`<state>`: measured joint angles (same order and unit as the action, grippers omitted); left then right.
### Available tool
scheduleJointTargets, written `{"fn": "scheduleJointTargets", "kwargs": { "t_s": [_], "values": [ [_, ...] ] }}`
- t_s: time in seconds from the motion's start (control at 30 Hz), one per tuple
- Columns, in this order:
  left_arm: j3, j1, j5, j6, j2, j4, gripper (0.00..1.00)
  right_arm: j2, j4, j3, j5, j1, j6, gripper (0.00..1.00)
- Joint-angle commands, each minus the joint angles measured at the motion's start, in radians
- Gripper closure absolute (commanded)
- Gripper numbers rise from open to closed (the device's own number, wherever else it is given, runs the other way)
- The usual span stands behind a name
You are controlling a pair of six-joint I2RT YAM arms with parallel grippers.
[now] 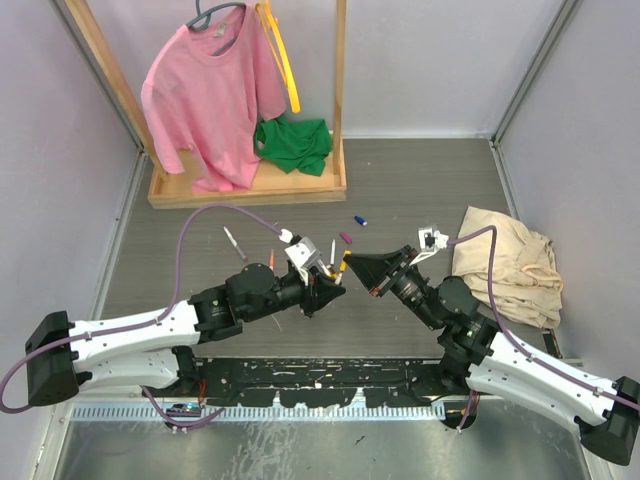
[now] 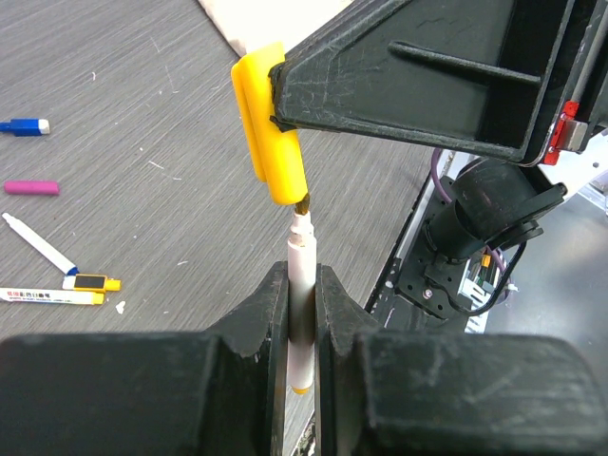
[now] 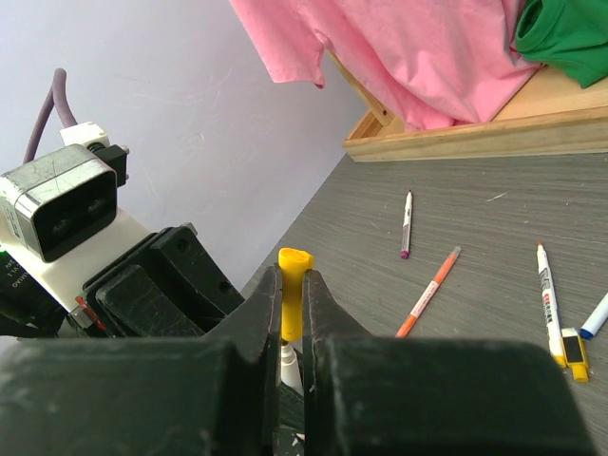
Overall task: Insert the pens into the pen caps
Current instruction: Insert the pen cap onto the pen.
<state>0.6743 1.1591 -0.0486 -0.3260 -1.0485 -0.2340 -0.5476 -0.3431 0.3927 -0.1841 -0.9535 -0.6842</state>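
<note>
My left gripper [image 1: 327, 274] is shut on a white pen with a yellow end [image 2: 302, 313], tip pointing up. My right gripper [image 1: 362, 265] is shut on the yellow pen cap [image 3: 293, 294]. In the left wrist view the pen's tip touches the open end of the cap [image 2: 271, 142]. The two grippers meet nose to nose above mid-table. A blue cap [image 1: 359, 219] and a magenta cap [image 1: 346, 238] lie on the table beyond them. A magenta-tipped pen [image 3: 406, 223], an orange pen [image 3: 429, 292] and an uncapped white pen with a yellow end [image 3: 551, 304] lie loose.
A wooden rack [image 1: 250, 185] with a pink shirt [image 1: 210, 90] and green cloth [image 1: 293, 142] stands at the back left. A beige cloth [image 1: 510, 262] lies at the right. A blue-tipped pen [image 2: 38, 244] lies on the table.
</note>
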Motion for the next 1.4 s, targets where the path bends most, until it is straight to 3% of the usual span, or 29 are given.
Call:
{"fn": "scheduleJointTargets", "kwargs": {
  "t_s": [0.0, 1.37],
  "values": [
    [0.021, -0.003, -0.034, -0.002, 0.022, -0.085, 1.00, 0.011, -0.040, 0.025, 0.026, -0.004, 0.017, 1.00],
    [0.024, -0.002, -0.026, 0.001, 0.018, -0.085, 1.00, 0.003, -0.057, 0.055, -0.076, -0.005, 0.035, 1.00]
  ]
}}
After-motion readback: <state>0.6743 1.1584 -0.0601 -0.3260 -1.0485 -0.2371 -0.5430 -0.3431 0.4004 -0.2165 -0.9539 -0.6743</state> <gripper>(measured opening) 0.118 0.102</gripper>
